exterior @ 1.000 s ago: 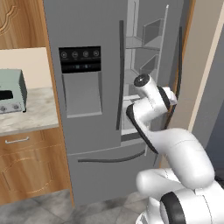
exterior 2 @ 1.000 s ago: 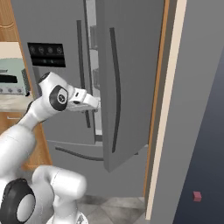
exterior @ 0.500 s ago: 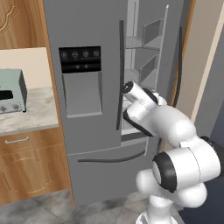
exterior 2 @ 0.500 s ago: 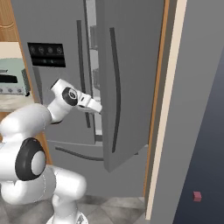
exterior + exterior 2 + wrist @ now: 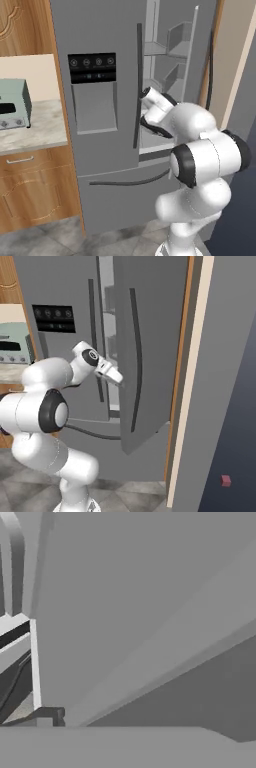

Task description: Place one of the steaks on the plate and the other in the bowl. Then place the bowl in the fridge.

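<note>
The fridge [image 5: 100,150] stands right in front of me, its left door shut and its right door [image 5: 145,356] swung open. My gripper [image 5: 119,380] hangs at mid height at the gap between the two doors, close to the open door's inner edge. It is open, with nothing seen between its fingers. The hand view looks at close range onto a flat grey fridge door [image 5: 150,612]. The steaks, the plate and the bowl are out of view.
Grey shelves and door bins [image 5: 175,45] show inside the fridge. A pale green toaster oven [image 5: 12,110] sits on the stone counter [image 5: 35,135] to the left, above wooden cabinets [image 5: 30,190]. A tall grey panel [image 5: 220,381] rises to the right, with a small red block [image 5: 226,480] low in the dark area beyond it.
The arm has folded up in front of the base and its elbow has swung round. The hand has shifted slightly toward the open door's edge. The right fridge door has swung slightly further open; the left has not moved.
</note>
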